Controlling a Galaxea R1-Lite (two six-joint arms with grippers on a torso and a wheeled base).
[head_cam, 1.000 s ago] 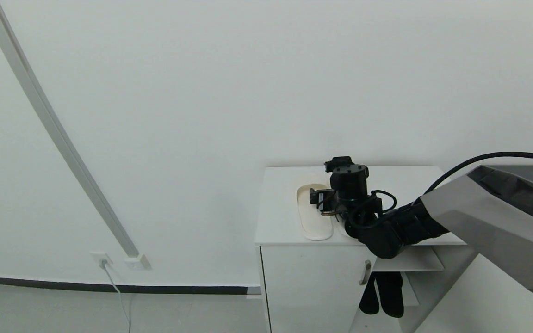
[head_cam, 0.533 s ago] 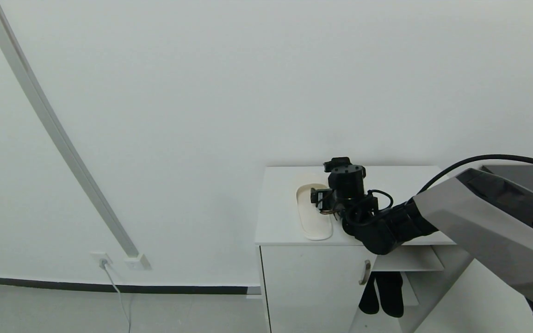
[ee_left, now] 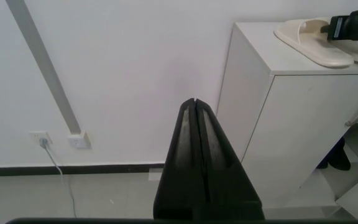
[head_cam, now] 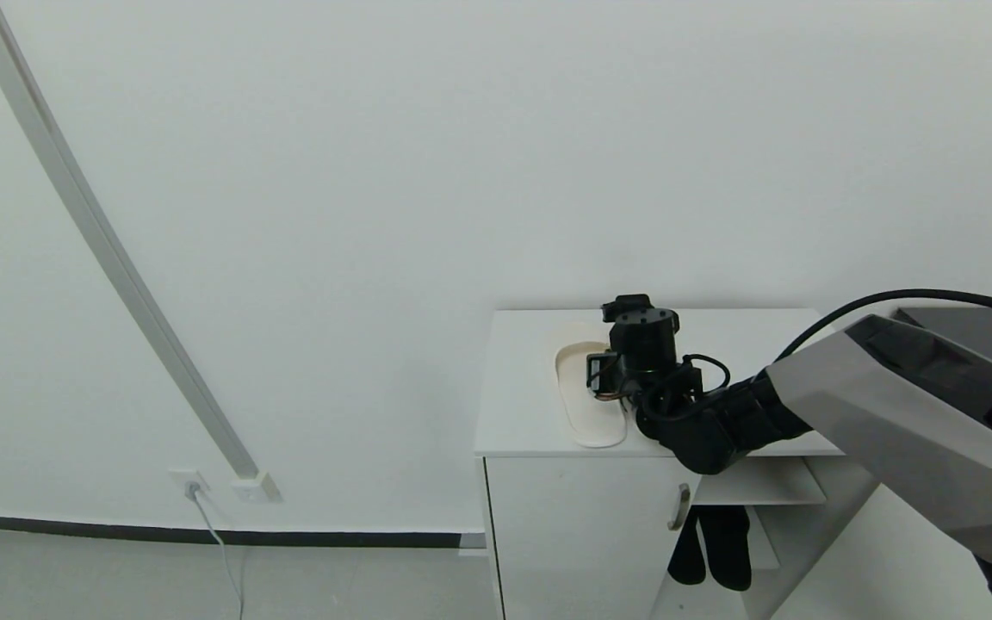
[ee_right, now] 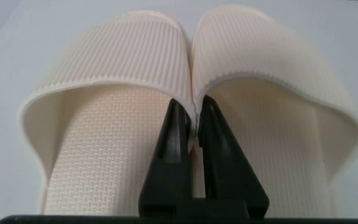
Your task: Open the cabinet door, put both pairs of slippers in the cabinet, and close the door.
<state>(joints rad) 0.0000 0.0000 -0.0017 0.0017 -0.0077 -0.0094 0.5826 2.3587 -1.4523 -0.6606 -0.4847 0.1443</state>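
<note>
Right now my right fingers (ee_right: 193, 106) are pinched almost shut on the cream slippers (ee_right: 123, 68), clamping the two inner strap edges together where they meet. The pair lies side by side, soles down, on the top of the white cabinet (head_cam: 582, 534), towards its left half, with my right wrist directly above it. Below, the left door (head_cam: 586, 517) is shut, its handle (head_cam: 683, 506) at the inner edge. The right side of the cabinet is open, and a shelf (head_cam: 763, 486) shows there. Under that shelf the black slippers (head_cam: 714, 547) stand inside, close together. My left fingers (ee_left: 194, 106) are pressed flat against each other with nothing between them. They are held higher than the cabinet top, out to the left of the cabinet and well apart from it, facing the wall (ee_left: 135, 74) and the socket (ee_left: 40, 138) near the floor.
</note>
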